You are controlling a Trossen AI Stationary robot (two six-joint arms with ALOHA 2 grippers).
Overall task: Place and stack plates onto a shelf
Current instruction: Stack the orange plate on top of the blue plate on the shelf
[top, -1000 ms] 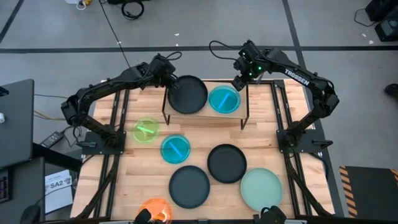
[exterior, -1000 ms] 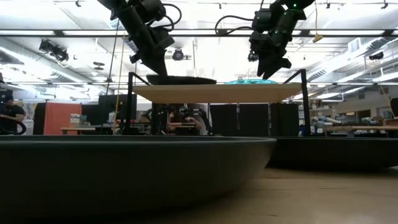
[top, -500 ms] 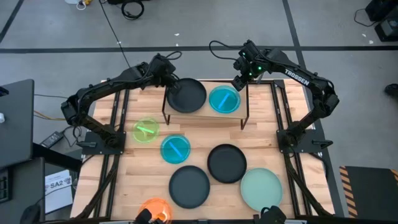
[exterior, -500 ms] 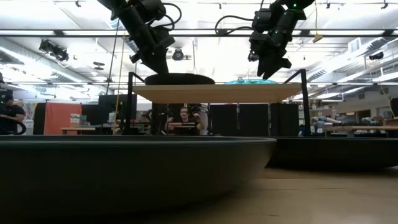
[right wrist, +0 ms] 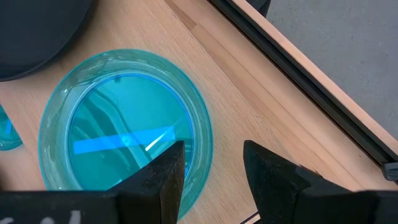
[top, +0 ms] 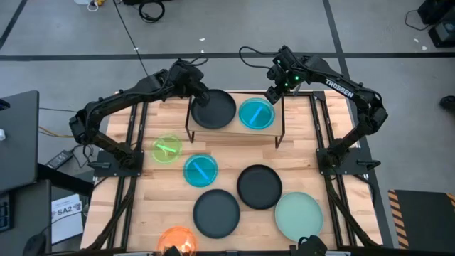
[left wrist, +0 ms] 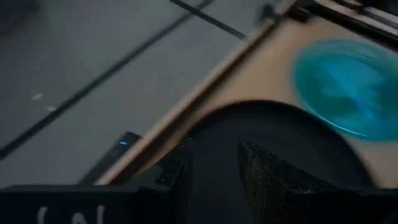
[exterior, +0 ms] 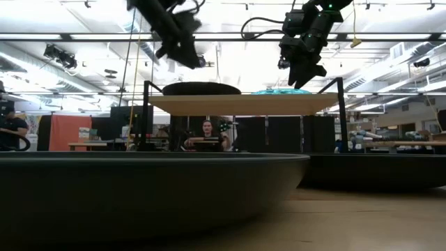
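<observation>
Our left gripper (top: 200,92) had lifted clear of the black plate (top: 214,109) since a second ago, fingers parted on nothing — so that plate sat released on the shelf (top: 279,107). The blue plate (top: 256,113) lay beside it, under our right gripper (top: 271,95), likewise spread. Only the high view showed all the plates off the shelf; the low view alone showed the left gripper's height above it.

Dark arms, white TROSSEN lettering, green light
</observation>
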